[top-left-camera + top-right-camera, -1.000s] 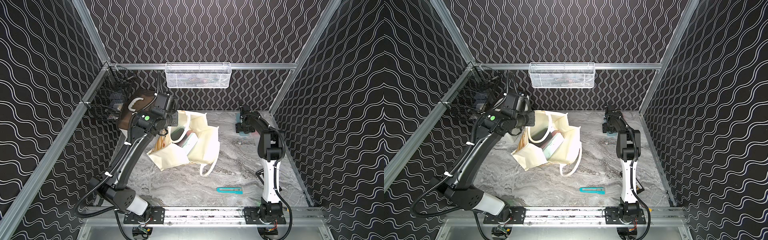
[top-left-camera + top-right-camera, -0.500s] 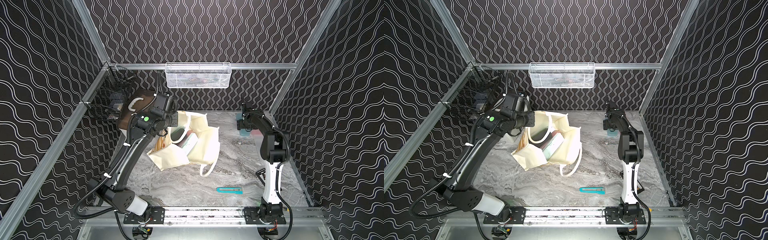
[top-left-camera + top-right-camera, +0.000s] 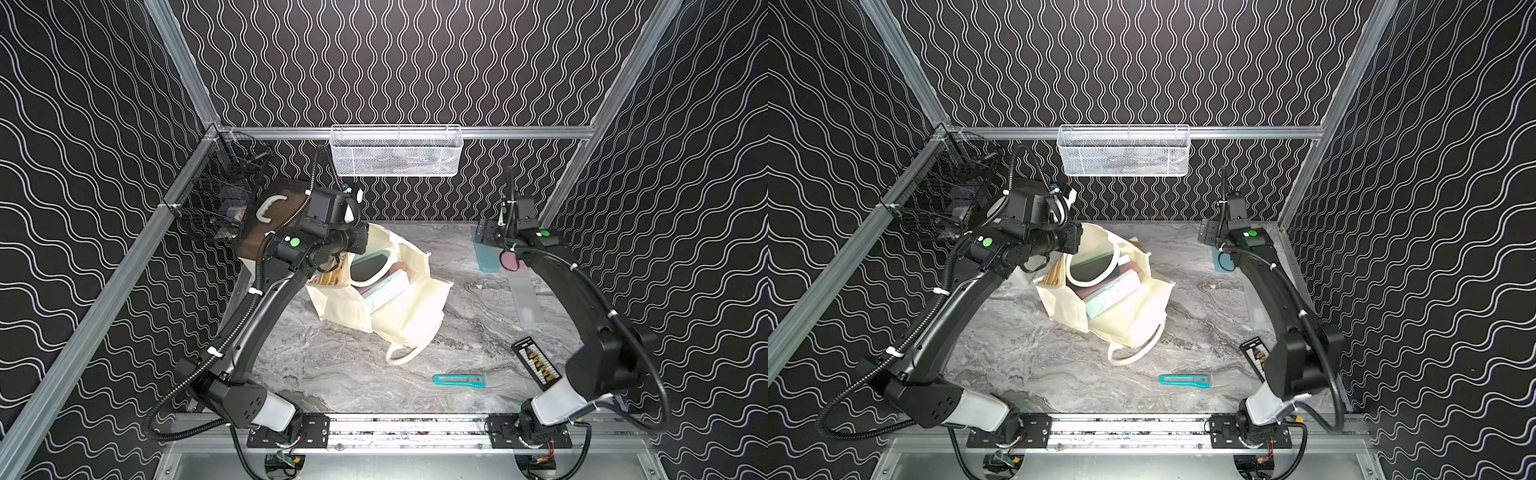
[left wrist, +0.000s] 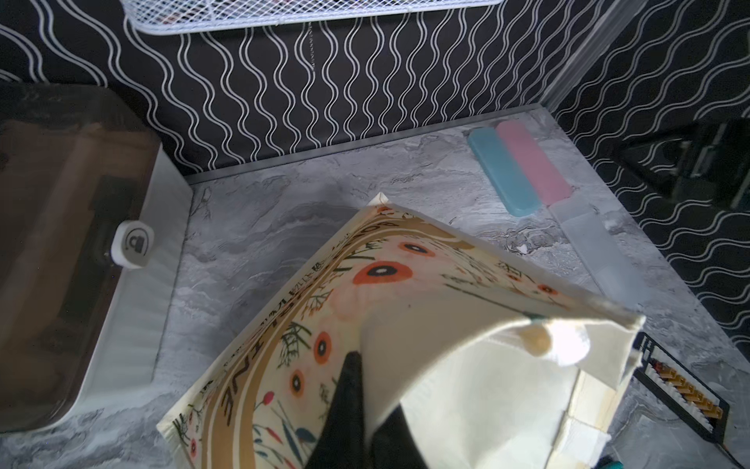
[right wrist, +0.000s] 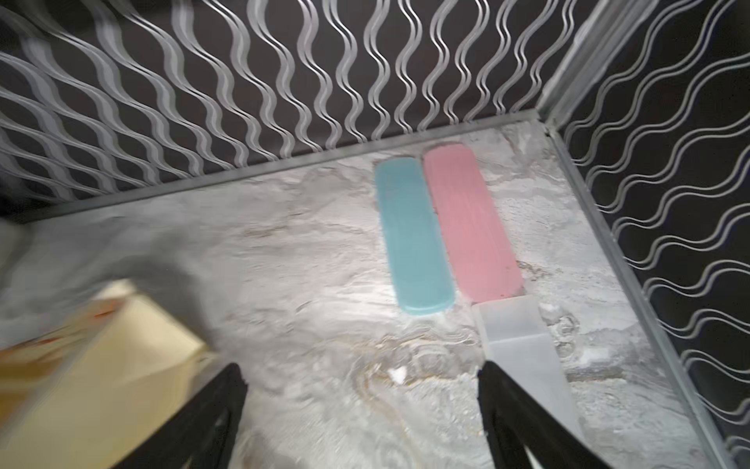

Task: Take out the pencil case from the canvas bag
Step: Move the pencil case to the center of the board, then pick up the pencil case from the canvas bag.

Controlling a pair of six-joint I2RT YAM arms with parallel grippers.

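1. Right fingers (image 5: 203,422): spread wide with nothing between them, hanging over the grey marbled worktop (image 5: 304,264).
2. Pale blue, flat, round-ended pencil case (image 5: 412,239), as we judge it. It lies flat on the worktop ahead of the right fingers, toward the back corner and clear of them, outside the bag. Its long axis runs toward the back wall.
3. Pink case of like shape (image 5: 470,223): just beside the blue one, long side to long side. A translucent plastic lid (image 5: 523,349) lies at its nearer end.
4. Left fingers (image 4: 345,406): clenched on the rim of the cream canvas bag with a floral printed side (image 4: 284,325), well apart from the pencil case.
5. Our judgement: the right arm is nearer, and any regrasp would close across the short width.
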